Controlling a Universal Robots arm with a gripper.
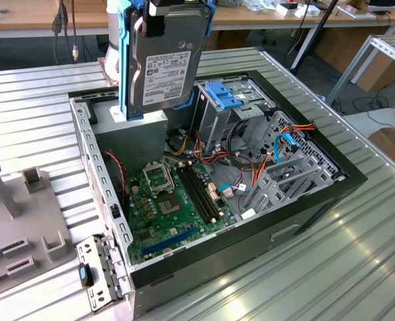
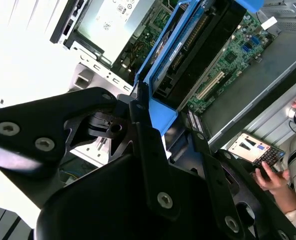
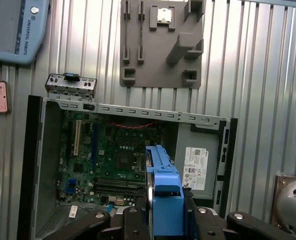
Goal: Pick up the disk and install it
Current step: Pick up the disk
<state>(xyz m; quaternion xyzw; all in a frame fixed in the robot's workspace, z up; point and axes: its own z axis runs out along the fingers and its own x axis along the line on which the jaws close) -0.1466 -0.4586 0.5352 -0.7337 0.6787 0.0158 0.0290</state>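
Note:
The disk [image 1: 167, 60], a silver-grey drive with a white label in a bright blue carrier, hangs upright on edge above the back left of the open computer case [image 1: 304, 214]. My gripper [image 1: 176, 8] is shut on its top edge. In the second wrist view the black fingers [image 2: 143, 131] clamp the blue carrier [image 2: 160, 107] from both sides, with the motherboard [image 2: 223, 70] beyond it. In the first wrist view the gripper [image 3: 165, 212] holds the disk [image 3: 163, 185] edge-on over the case interior.
The case holds a green motherboard [image 1: 174, 200], a grey drive cage with a blue top [image 1: 224, 100], loose cables [image 1: 277, 147] and a power-supply box with a white sticker [image 3: 195, 167]. A grey fixture [image 1: 17, 214] lies at the exterior view's left. A person's hand [image 2: 268, 177] holds a device nearby.

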